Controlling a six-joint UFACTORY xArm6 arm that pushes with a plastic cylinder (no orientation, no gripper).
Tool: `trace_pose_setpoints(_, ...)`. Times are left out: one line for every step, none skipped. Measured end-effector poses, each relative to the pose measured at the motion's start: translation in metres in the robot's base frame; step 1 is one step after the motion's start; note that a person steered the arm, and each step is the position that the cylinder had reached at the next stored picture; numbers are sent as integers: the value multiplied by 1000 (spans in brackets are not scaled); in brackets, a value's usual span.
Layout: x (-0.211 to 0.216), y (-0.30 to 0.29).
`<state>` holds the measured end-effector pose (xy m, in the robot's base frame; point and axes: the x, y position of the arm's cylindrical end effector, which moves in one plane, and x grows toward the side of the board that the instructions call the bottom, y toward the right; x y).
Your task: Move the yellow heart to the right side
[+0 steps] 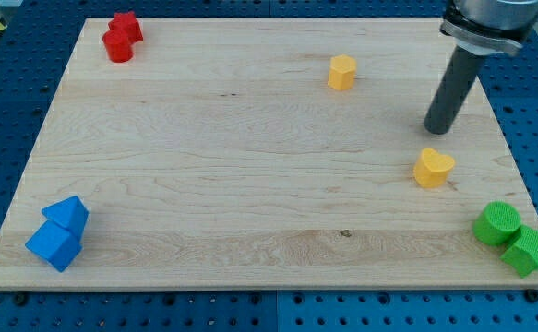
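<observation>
The yellow heart [433, 168] lies on the wooden board [250, 166] near the view's right edge, a little below mid-height. My tip [435, 128] rests on the board just above the heart, apart from it by a small gap. A second yellow block, a hexagon-like shape [341, 72], sits toward the view's top, left of my tip.
Two red blocks [121, 37] touch each other at the top left corner. Two blue blocks [59, 233] sit together at the bottom left. A green cylinder [499, 224] and a green star-like block [530, 250] sit at the bottom right corner, below the heart.
</observation>
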<state>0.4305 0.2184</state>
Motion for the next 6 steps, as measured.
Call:
trace_pose_setpoints(25,7)
trace_pose_setpoints(48,7)
trace_pose_setpoints(50,-1)
trace_pose_setpoints(50,-23)
trace_pose_setpoints(50,-36)
trace_pose_setpoints(52,-36)
